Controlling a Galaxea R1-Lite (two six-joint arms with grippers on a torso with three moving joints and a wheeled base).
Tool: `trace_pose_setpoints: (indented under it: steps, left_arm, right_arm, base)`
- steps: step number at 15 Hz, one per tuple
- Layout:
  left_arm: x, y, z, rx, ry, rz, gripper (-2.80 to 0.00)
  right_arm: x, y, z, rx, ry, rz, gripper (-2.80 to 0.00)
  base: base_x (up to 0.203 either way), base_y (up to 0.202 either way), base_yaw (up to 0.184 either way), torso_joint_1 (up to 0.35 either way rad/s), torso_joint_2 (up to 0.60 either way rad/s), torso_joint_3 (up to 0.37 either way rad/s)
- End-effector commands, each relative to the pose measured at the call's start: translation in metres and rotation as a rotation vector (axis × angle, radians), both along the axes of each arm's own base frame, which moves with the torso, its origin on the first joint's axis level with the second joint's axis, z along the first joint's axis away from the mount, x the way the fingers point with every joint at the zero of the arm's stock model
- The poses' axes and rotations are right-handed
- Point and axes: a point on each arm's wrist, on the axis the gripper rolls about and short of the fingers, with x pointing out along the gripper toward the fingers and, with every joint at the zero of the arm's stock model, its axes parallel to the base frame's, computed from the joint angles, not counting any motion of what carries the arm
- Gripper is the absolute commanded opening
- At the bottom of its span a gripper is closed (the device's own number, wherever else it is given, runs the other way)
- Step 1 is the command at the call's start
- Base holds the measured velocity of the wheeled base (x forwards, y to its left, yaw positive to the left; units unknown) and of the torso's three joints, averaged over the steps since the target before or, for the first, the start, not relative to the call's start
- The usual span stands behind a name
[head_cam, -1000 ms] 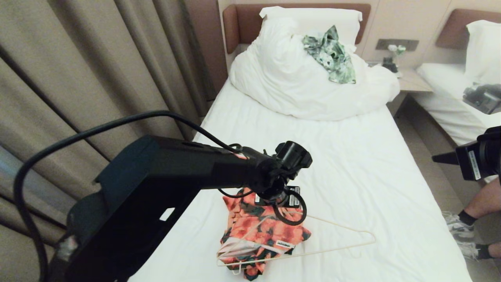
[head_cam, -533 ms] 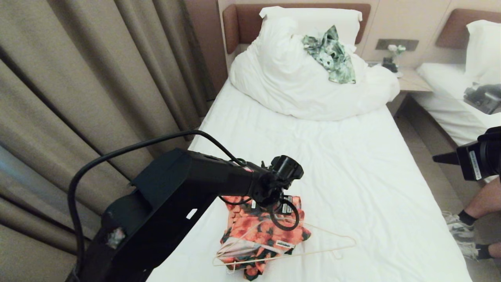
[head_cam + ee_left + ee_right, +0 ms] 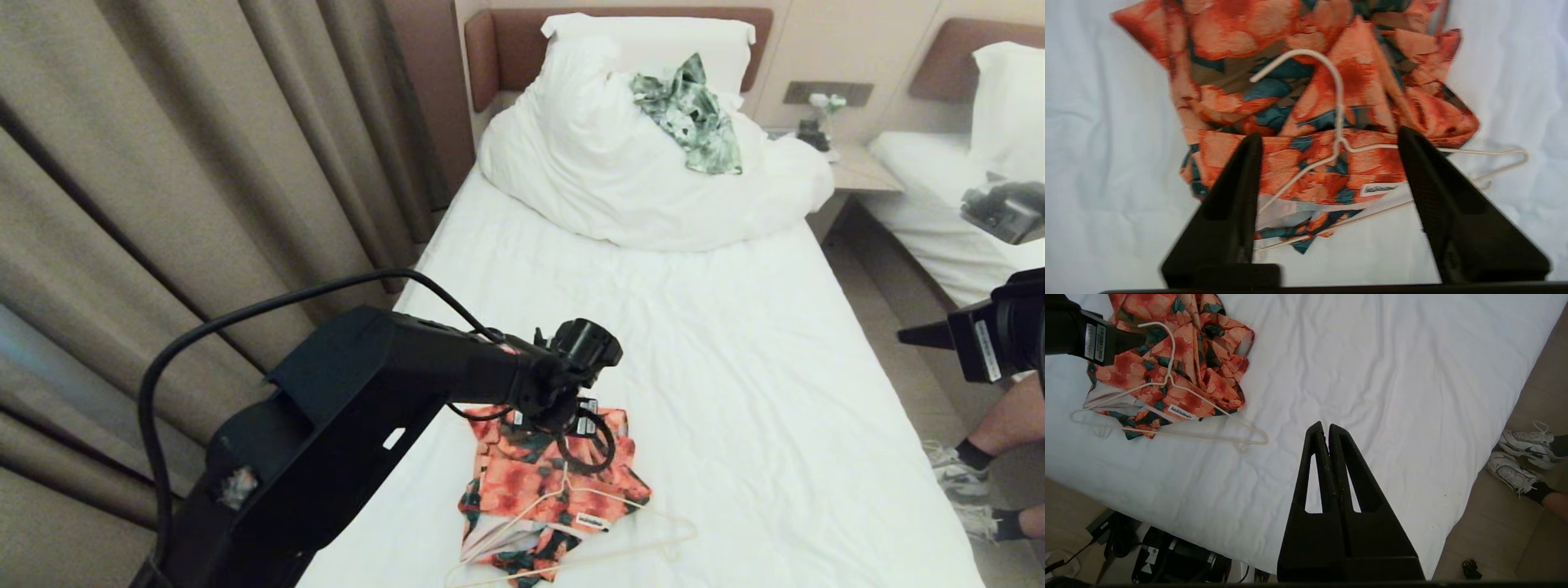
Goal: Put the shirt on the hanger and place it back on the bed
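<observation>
At the near end of the bed (image 3: 735, 392), the hanger (image 3: 571, 523) lies flat, partly on the shirt (image 3: 539, 482) and partly on the bare white sheet. Its long bottom bar runs across the bed's width, slightly skewed, with one shoulder end projecting past the shirt toward the robot's right. The hook (image 3: 1306, 65) points up the bed toward the headboard and rests on the floral fabric. One arm of the hanger passes over the cloth near the white neck label (image 3: 1380, 189); the shirt is bunched and crumpled, not spread over the hanger's shoulders.

Directly above the shirt's far edge hangs the left gripper (image 3: 584, 420), pointing down. In the left wrist view its fingers (image 3: 1237, 196) stand spread wide to either side of the hanger's neck, gripping nothing; whether the tips touch the fabric cannot be told.

The right gripper (image 3: 1326, 430) is held off the bed's right side, well apart from the shirt, its fingers pressed together and empty.

A person's leg and white trainers (image 3: 959, 482) are on the floor to the right of the bed.

Farther up the bed, a bunched white duvet (image 3: 620, 180) carries a green-and-white leaf-print garment (image 3: 692, 114). Beyond that are the pillow (image 3: 653, 37) and the brown headboard (image 3: 506, 49).
</observation>
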Motion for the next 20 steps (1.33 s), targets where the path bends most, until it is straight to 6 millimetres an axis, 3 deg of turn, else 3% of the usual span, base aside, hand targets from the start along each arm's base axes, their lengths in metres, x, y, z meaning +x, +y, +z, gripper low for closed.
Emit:
trace_pose_setpoints:
  steps: [1,2,6,12,17,20]
  left_arm:
    - [-0.007,0.008,0.006,0.024,-0.004,0.021,-2.63]
    - [-0.010,0.012,0.012,0.019,-0.014,0.027,-2.80]
    - [-0.021,0.038,0.038,0.005,-0.052,0.067,-2.80]
    - [-0.057,0.122,0.099,-0.057,-0.167,0.200,-2.80]
    - [-0.118,0.183,0.178,-0.164,-0.429,0.300,-2.80]
    - [-0.148,0.234,0.206,-0.067,-0.583,0.471,-2.80]
  right_arm:
    - [0.000,0.001,-0.002,0.015,0.010,0.030,-2.80]
    - [0.001,0.001,-0.004,0.017,0.018,0.051,-2.80]
    - [0.005,0.003,-0.019,-0.001,0.066,0.105,-2.80]
    - [-0.003,0.003,-0.027,0.031,0.056,0.139,-2.80]
    - [-0.062,-0.004,-0.032,0.057,-0.145,0.108,-2.80]
    - [-0.099,-0.006,-0.031,0.075,-0.236,0.100,-2.80]
  base:
    - [0.000,0.000,0.000,0.000,0.00,0.000]
    - [0.000,0.000,0.000,0.000,0.00,0.000]
    - [0.000,0.000,0.000,0.000,0.00,0.000]
    - [0.000,0.000,0.000,0.000,0.00,0.000]
    - [0.000,0.000,0.000,0.000,0.00,0.000]
    - [0.000,0.000,0.000,0.000,0.00,0.000]
